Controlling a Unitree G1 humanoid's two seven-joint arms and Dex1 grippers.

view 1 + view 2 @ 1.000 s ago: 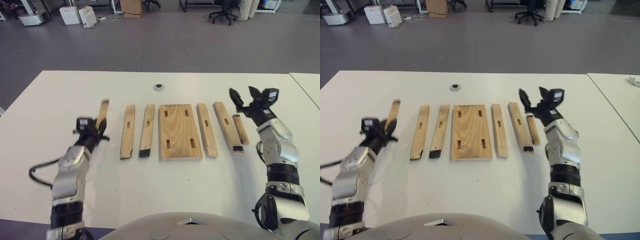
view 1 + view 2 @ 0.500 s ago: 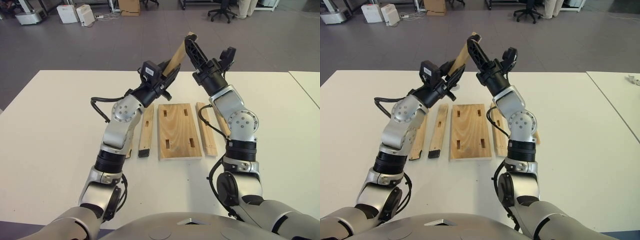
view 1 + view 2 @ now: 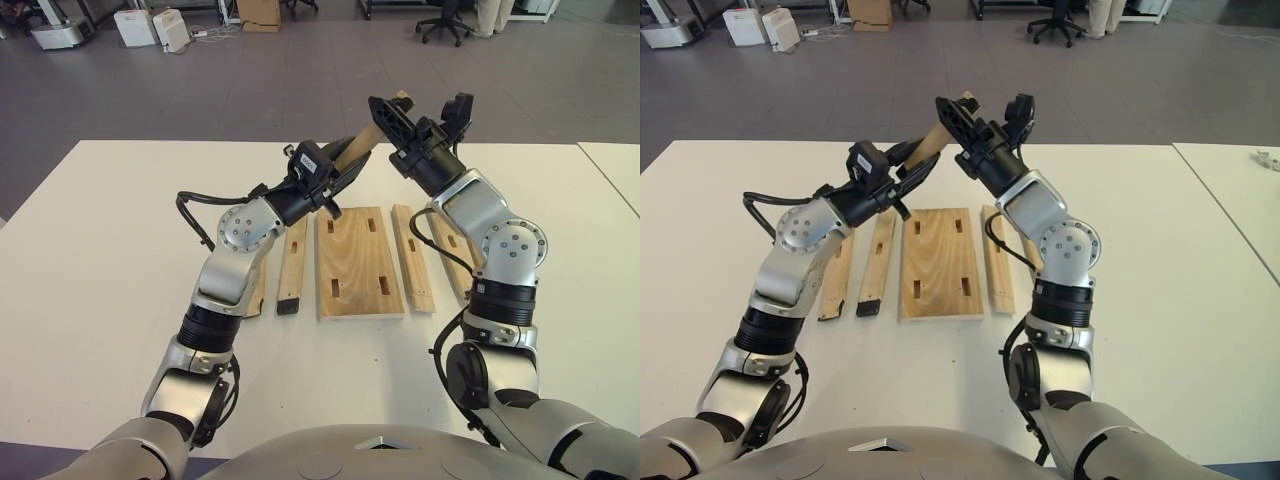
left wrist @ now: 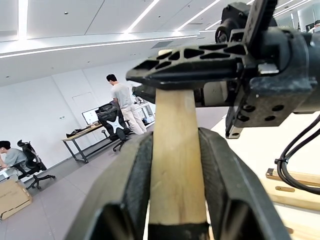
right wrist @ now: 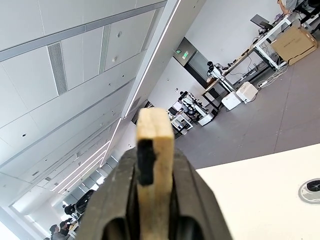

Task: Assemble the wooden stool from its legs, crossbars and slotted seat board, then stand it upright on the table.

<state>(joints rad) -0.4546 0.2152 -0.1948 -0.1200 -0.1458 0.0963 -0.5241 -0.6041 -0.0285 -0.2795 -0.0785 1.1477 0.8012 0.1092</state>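
Both arms are raised over the desk [image 3: 120,230], at the 12 o'clock side of the seat board [image 3: 358,262]. They carry one wooden bar [image 3: 363,141] between them. The bar is clear of the desk and tilted, with its upper end toward 1 o'clock.

The left pincer [image 3: 345,165] is clenched on the bar's lower part. In the left wrist view its fingers [image 4: 227,185] press the bar's opposite faces. The right pincer [image 3: 390,112] is clenched on the upper end. In the right wrist view the bar's tip stands out past the fingers, with a dark patch on one edge.

The seat board lies flat at the desk's centre, four slots facing up.
- At 9 o'clock, just beside it, lies a dark-tipped bar [image 3: 293,265]. A further bar [image 3: 837,272] beyond it is partly hidden by the left arm.
- At 3 o'clock lies a pale bar [image 3: 413,258]. A fourth bar [image 3: 458,275] beyond it is partly hidden by the right arm.

A white label [image 3: 306,157] sits on the left wrist block. Its print is too small to read.
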